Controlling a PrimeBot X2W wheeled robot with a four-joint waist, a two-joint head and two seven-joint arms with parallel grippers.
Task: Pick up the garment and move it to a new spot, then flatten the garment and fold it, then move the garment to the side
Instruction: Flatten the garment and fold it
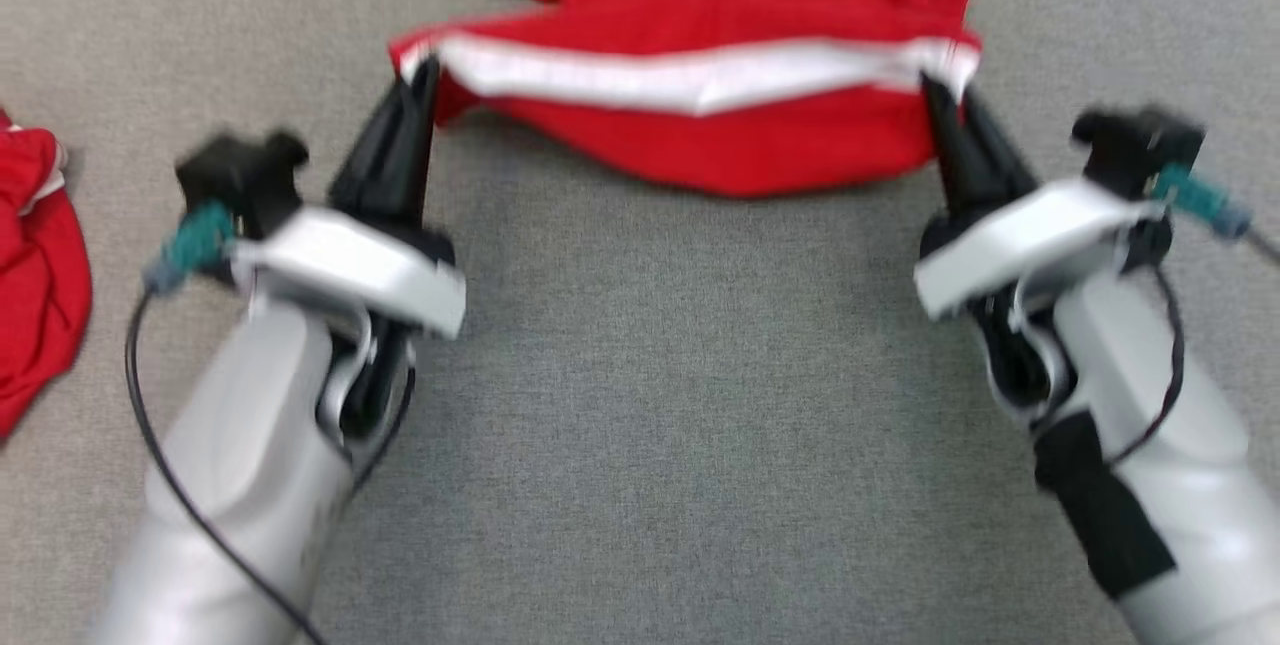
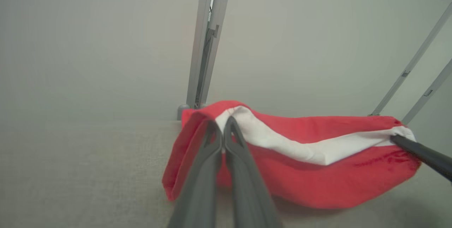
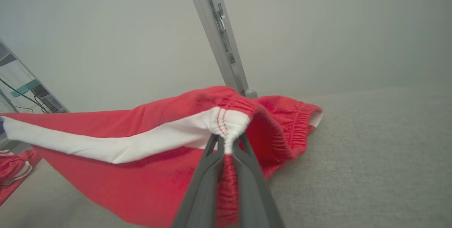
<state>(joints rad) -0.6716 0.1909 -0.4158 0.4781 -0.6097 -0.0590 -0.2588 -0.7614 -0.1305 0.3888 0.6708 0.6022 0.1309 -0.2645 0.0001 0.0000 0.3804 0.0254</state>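
The garment (image 1: pixel 720 65) is a pair of red shorts with a white side stripe, stretched between my two grippers above the grey cloth surface, its lower part sagging toward me. My left gripper (image 1: pixel 428 65) is shut on the left end of the white stripe; the left wrist view shows the garment (image 2: pixel 317 164) and my left gripper (image 2: pixel 223 121) pinching the stripe. My right gripper (image 1: pixel 935 85) is shut on the elastic waistband at the right end. In the right wrist view the garment (image 3: pixel 134 157) hangs leftward from my right gripper (image 3: pixel 226 139), which holds bunched waistband.
Another red garment (image 1: pixel 35 265) with white trim lies crumpled at the left edge of the grey surface (image 1: pixel 660 405). A grey metal post (image 2: pixel 208 40) stands at the far edge against a pale wall.
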